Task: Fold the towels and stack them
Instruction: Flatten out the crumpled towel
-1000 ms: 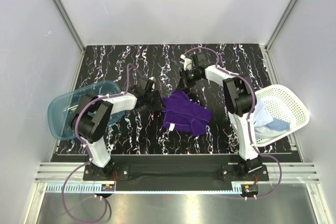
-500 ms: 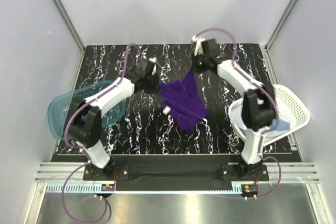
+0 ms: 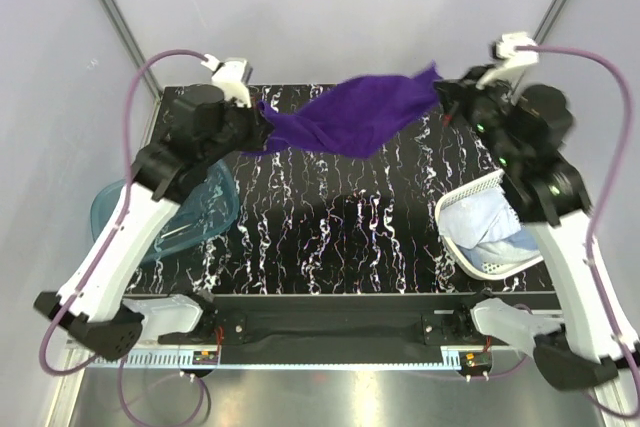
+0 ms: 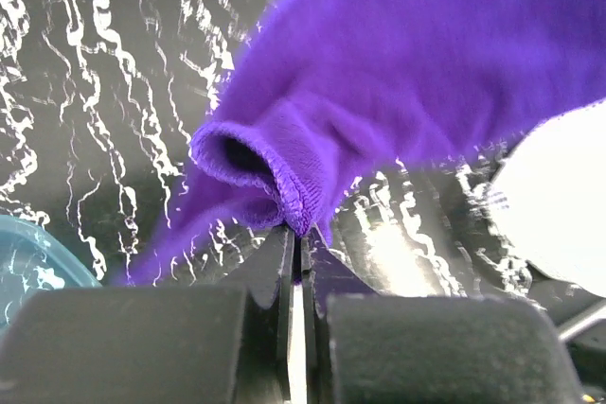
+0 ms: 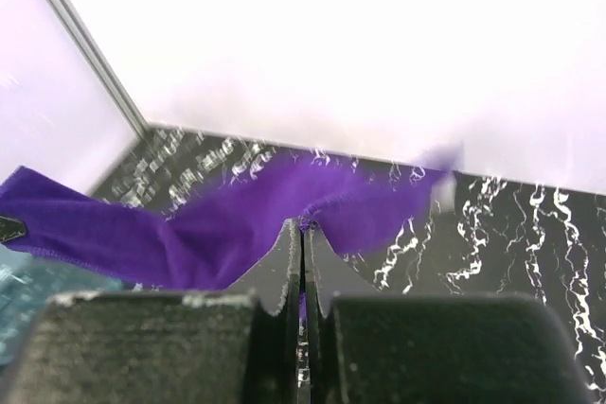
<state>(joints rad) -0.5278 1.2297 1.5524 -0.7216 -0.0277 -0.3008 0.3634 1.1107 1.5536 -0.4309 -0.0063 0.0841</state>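
Note:
The deep purple towel point(image 3: 350, 115) hangs stretched in the air between my two grippers, high over the far part of the black marbled table. My left gripper point(image 3: 262, 123) is shut on its left corner; the left wrist view shows the rolled hem point(image 4: 284, 177) pinched at the tips. My right gripper point(image 3: 440, 99) is shut on its right corner, with the cloth point(image 5: 227, 224) spreading away to the left in the right wrist view. A light blue towel point(image 3: 520, 239) and a white one point(image 3: 478, 219) lie in the basket.
The white perforated basket point(image 3: 470, 187) stands at the right edge of the table. The translucent teal tub point(image 3: 170, 217) sits at the left, partly under my left arm. Grey walls close in the back and sides.
Both arms have risen and spread apart, lifting the purple towel off the table and pulling it out into a stretched band in the air.

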